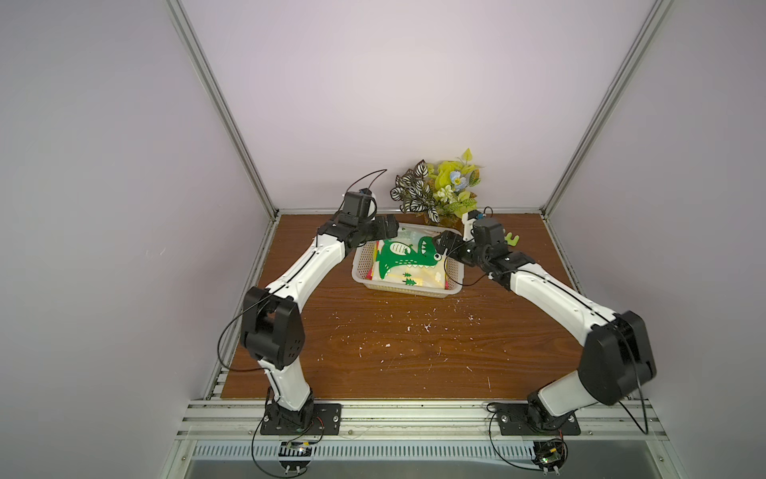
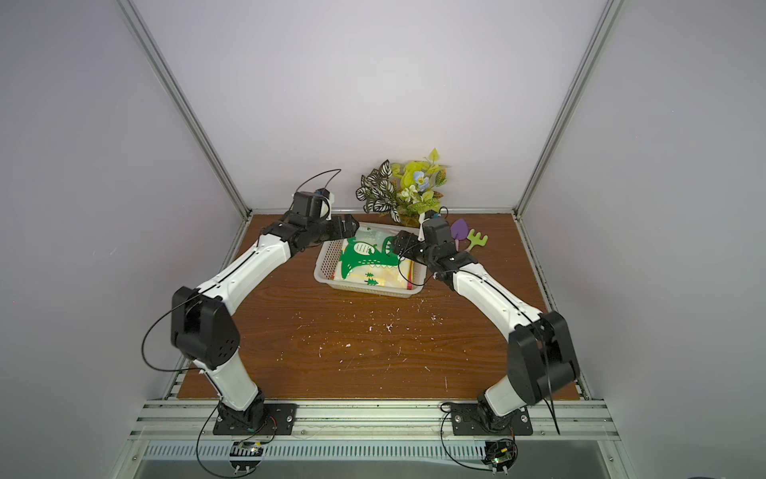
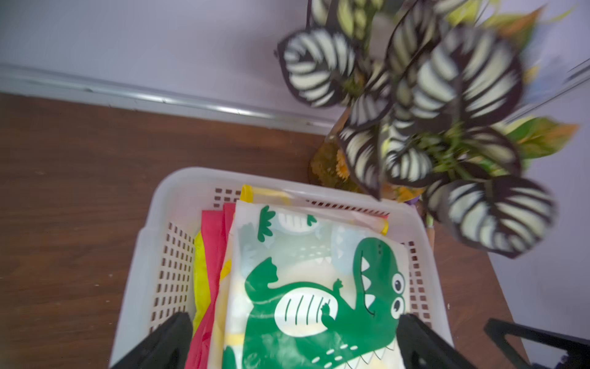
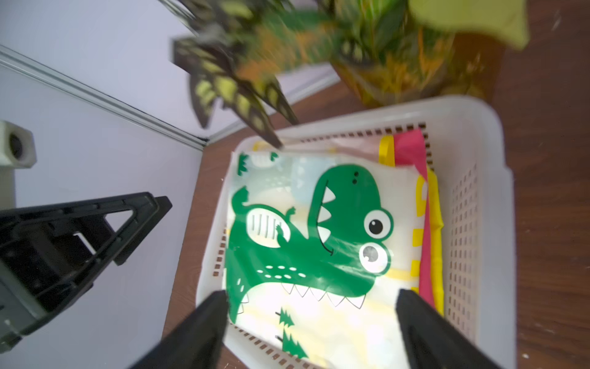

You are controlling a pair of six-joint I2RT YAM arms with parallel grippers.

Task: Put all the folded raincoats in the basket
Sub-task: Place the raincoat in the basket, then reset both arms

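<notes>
We see the folded raincoat (image 1: 404, 261), pale with a green dinosaur print, lying flat inside the off-white perforated basket (image 1: 361, 261) at the back of the wooden table (image 1: 393, 344). It rests on top of red and yellow folded layers (image 3: 210, 246), just in front of the potted plant (image 1: 435, 188). Our left gripper (image 1: 390, 228) hovers over the basket's left end and our right gripper (image 1: 441, 244) over its right end; both wrist views show the jaws spread wide with the raincoat below them and nothing pinched.
</notes>
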